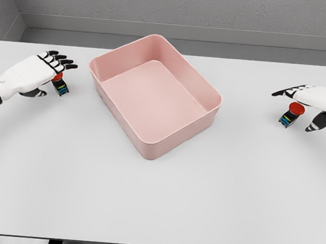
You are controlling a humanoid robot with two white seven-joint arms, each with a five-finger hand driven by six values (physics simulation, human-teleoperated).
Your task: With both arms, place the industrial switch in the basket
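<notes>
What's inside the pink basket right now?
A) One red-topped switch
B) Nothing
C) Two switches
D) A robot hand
B: the pink basket shows only its bare floor; one switch sits by the left robot hand, the other switch by the right robot hand.

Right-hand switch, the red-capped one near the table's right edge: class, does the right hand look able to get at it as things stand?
Probably yes. The right hand hangs just above the switch, fingers spread, holding nothing, with nothing in between. The pink basket sits well apart.

A white table (156, 212) fills the view from nine to three o'clock. A grey wall (177, 7) runs behind it at twelve o'clock.
</notes>
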